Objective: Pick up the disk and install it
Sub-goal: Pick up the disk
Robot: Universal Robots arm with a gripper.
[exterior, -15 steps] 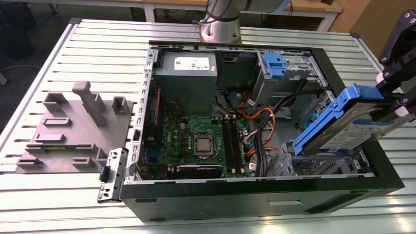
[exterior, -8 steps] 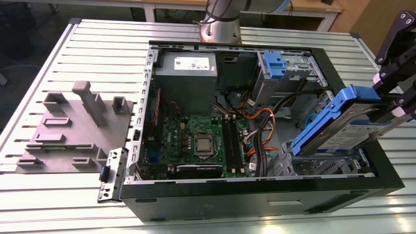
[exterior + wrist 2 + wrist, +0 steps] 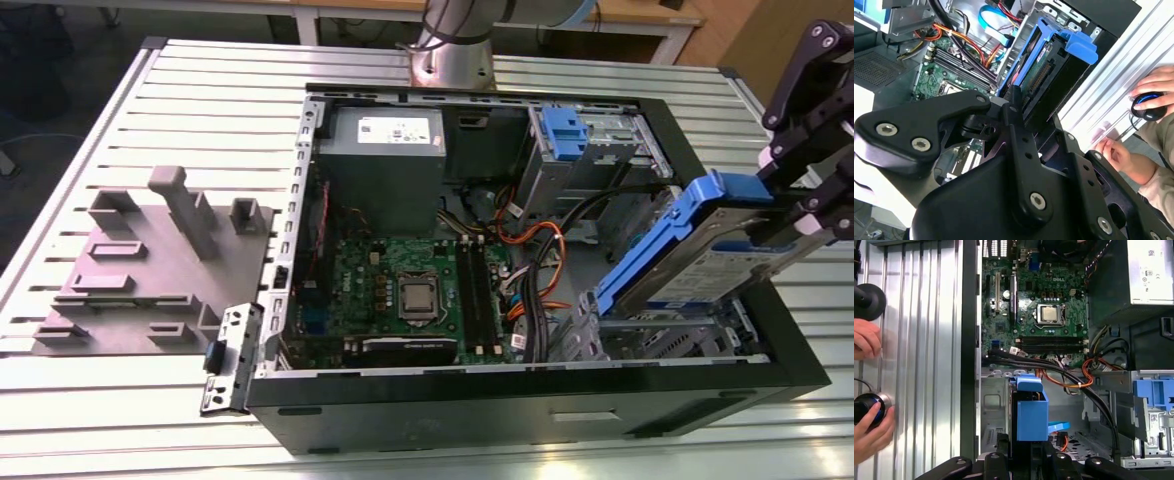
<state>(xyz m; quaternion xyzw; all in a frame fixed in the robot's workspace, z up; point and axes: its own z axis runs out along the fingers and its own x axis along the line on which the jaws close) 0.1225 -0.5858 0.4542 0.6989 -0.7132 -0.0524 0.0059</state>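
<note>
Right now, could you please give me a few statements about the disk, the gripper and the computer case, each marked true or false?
1. The gripper holds the disk. True.
2. The disk lies flat in its bay. False: it is tilted, with its upper end above the case's rim.
3. The computer case is closed. False: it is open, and the circuit board shows.
4. A hand is on the table beside the case. True.

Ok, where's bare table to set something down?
The table is bare between the grey fixture and the arm's base, and along the black outer wall of the computer case. Inside it is crowded; the gripper holds the disk above.
</note>
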